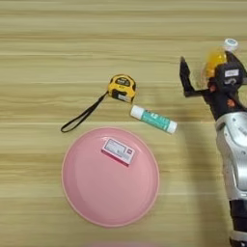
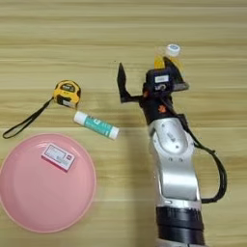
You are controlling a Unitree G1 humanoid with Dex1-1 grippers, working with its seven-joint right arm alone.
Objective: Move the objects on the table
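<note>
Gripper (image 2: 144, 77): fingers spread wide, holding nothing, right at the orange-juice bottle (image 2: 166, 57).
Risk: a finger could nudge the bottle over before closing.

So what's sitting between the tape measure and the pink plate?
Only bare table. The white tube lies off to the right of the gap between tape measure and plate, in both views.

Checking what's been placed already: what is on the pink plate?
Only the white-pink card lies on the pink plate, near its upper rim. What's under the card can't be seen.
</note>
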